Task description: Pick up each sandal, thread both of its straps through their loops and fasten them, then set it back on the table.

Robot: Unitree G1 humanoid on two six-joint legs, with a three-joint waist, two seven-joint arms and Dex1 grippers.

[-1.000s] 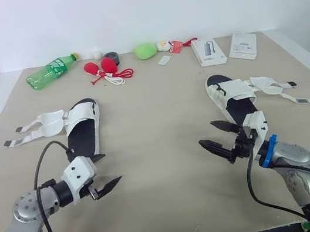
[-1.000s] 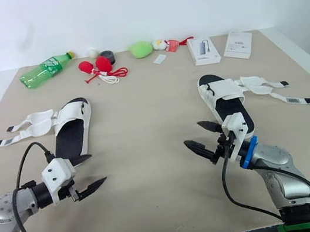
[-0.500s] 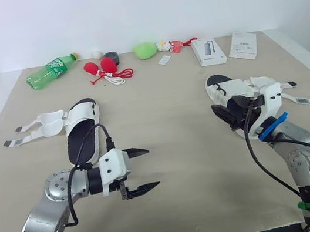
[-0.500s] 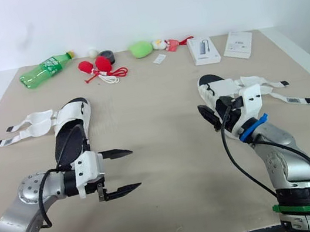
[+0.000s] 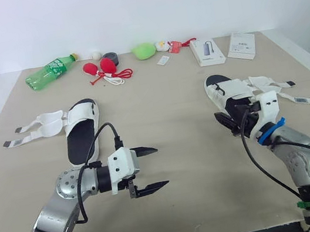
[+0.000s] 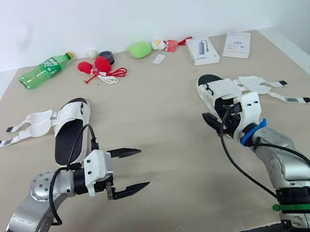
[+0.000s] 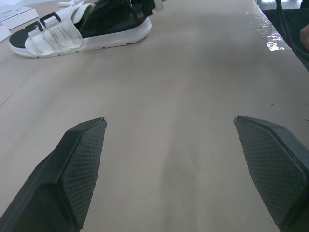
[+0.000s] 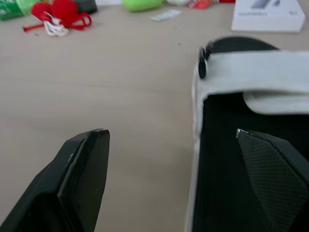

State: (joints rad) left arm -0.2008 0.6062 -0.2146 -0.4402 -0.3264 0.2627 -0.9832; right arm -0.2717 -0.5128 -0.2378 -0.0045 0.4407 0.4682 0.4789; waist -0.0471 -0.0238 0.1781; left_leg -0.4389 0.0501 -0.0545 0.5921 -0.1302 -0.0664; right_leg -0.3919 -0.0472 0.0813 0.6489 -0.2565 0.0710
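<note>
Tan board covers the table [image 5: 165, 108], and two white sandals with black footbeds lie flat on it, well apart. The left sandal [image 5: 83, 134] lies on the robot's left, its two straps [image 5: 40, 126] unfastened and spread across the table to the robot's left. The right sandal [image 5: 232, 94] lies on the robot's right, one white band across its toe end and its two loose straps [image 5: 281, 87] trailing out to the robot's right. The left gripper [image 5: 161, 165] hangs over bare table between the two sandals, nearer the left one, its two black fingers [image 7: 72, 169] spread wide and holding nothing. The right gripper [image 8: 170, 131] is at the heel end of the right sandal, also spread wide: one finger sits over the black footbed, the other over the table just beside the sandal's inner edge, and whether either touches the sandal cannot be told. Along the far edge of the table lie a green bottle [image 5: 51, 69] on its side, a red thing with a white cord [image 5: 104, 69], a green lump [image 5: 144, 50] and two white boxes [image 5: 208, 51].
</note>
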